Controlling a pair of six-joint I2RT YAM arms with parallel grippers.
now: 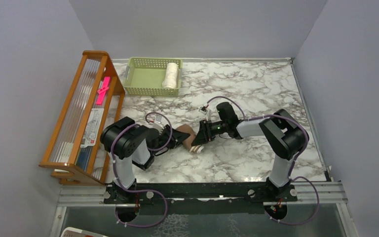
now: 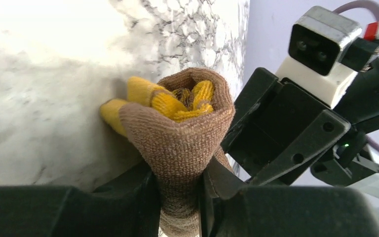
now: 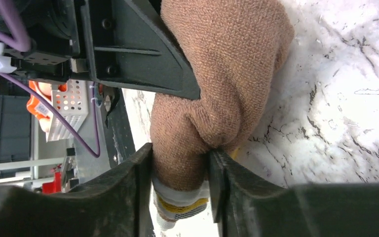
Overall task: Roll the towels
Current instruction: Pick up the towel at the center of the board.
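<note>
The top camera sits high up over the near side and looks down on the whole marble table (image 1: 256, 89), with the near edge at the bottom of its view. The left wrist camera is very close to the rolled towel (image 2: 177, 133) and looks right along the table. The right wrist camera is just as close and looks left. All three views share that towel.
</note>
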